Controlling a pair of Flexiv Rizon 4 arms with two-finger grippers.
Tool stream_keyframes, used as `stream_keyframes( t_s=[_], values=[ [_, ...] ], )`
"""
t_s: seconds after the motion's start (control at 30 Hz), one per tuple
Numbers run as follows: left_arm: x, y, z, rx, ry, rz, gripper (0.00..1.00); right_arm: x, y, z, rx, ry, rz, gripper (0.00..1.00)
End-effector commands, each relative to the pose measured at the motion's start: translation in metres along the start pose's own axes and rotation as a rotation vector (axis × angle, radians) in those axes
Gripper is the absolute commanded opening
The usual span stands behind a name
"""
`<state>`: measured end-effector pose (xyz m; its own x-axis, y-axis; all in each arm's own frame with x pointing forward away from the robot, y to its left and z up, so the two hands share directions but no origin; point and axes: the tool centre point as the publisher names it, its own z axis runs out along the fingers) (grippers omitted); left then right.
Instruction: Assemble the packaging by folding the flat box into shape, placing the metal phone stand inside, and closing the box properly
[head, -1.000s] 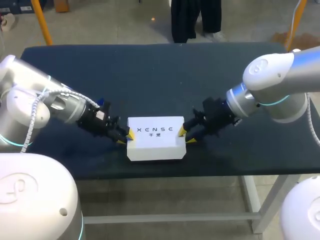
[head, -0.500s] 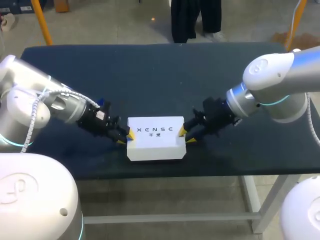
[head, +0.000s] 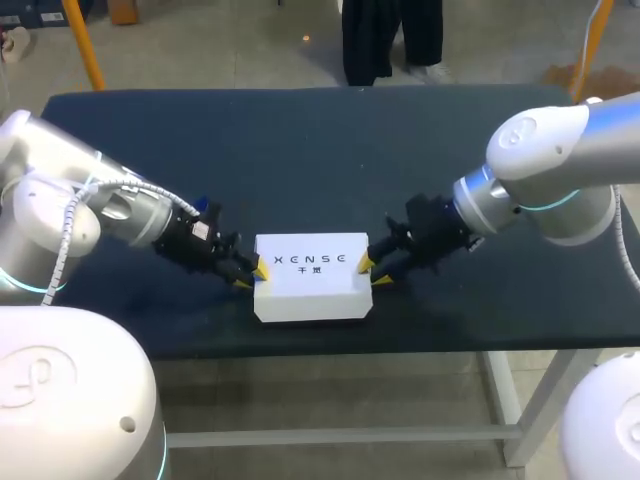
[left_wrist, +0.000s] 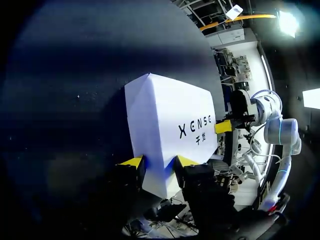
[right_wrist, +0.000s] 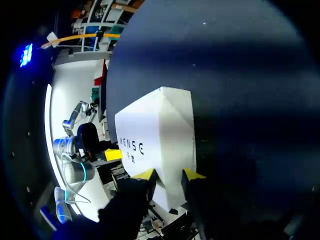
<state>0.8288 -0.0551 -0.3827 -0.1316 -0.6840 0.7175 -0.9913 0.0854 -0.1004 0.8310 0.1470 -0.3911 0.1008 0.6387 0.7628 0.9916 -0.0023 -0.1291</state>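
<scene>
Nothing has moved since a second ago. I count one white box (head: 312, 288), closed, lying near the front edge of the dark table (head: 300, 150), between my two grippers. The left gripper (head: 253, 275) pinches its left end and the right gripper (head: 372, 272) its right end. Each has its fingers narrowly apart, touching the box from both sides.

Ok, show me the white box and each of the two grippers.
white box (head: 315, 283), head view, its top face.
left gripper (left_wrist: 159, 161), left wrist view, midway between its yellow tips.
right gripper (right_wrist: 169, 174), right wrist view, midway between its yellow tips.
</scene>
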Motion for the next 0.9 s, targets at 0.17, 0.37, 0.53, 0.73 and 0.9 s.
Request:
stream_keyframes(
  t_s=[0.17,0.37,0.53,0.73,0.9],
  values=[
    [0.0019,-0.0022,0.0061,-0.02,0.001,-0.006,0.41,-0.0017,0.0025,0.0069,-0.004,-0.008,0.004,0.42],
    [0.0005,-0.0031,0.0065,-0.042,0.007,-0.016,0.42,-0.0048,0.0008,0.007,-0.041,-0.027,-0.008,0.43],
    [0.0009,-0.0038,0.0088,-0.056,0.011,-0.014,0.43,-0.0052,-0.0005,0.0096,-0.07,-0.049,-0.026,0.43],
    [0.0036,-0.004,0.0114,-0.062,0.006,-0.01,0.43,-0.0068,0.0005,0.0111,-0.065,-0.041,-0.056,0.43],
    [0.0053,-0.0045,0.0127,-0.069,0.008,-0.009,0.42,-0.009,0.0003,0.0096,-0.042,-0.015,-0.075,0.43]
  ],
)
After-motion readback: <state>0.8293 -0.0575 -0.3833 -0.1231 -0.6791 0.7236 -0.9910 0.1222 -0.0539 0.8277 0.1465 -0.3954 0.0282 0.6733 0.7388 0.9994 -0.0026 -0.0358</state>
